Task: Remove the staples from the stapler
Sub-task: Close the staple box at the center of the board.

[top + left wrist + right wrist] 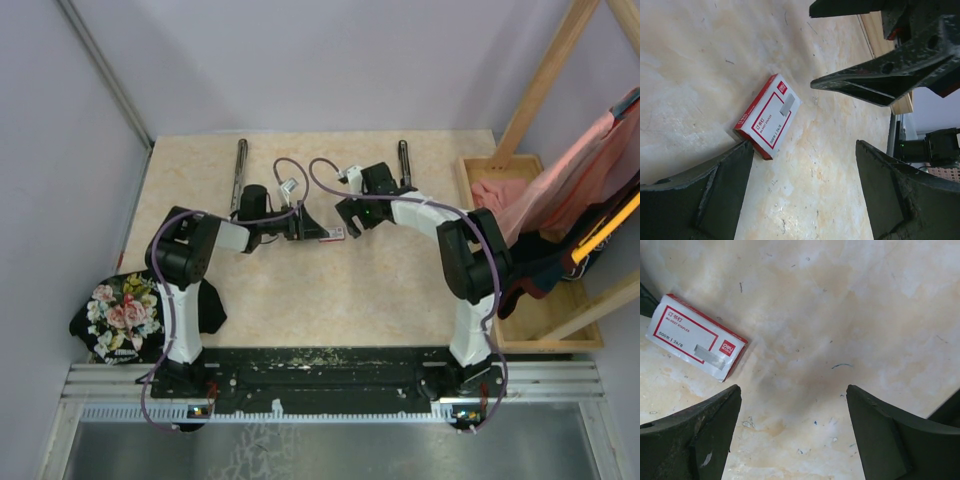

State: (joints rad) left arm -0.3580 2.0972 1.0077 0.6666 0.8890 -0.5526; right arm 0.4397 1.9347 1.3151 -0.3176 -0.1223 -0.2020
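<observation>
The left fingers (pixel 715 190) and right fingers (pixel 700 430), both spread wide and empty, flank a red-and-white staple box (pixel 767 117) on the surface (pixel 690 60). The grey strip (pixel 786 106) on its lid, staples or print undetermined, lies lengthwise along the box, nearer the right fingers.

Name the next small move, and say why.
Probably move the right gripper toward the long dark bar beyond it, seemingly the stapler. Both it and the left gripper hang open and empty by the box, which is not the target.
</observation>
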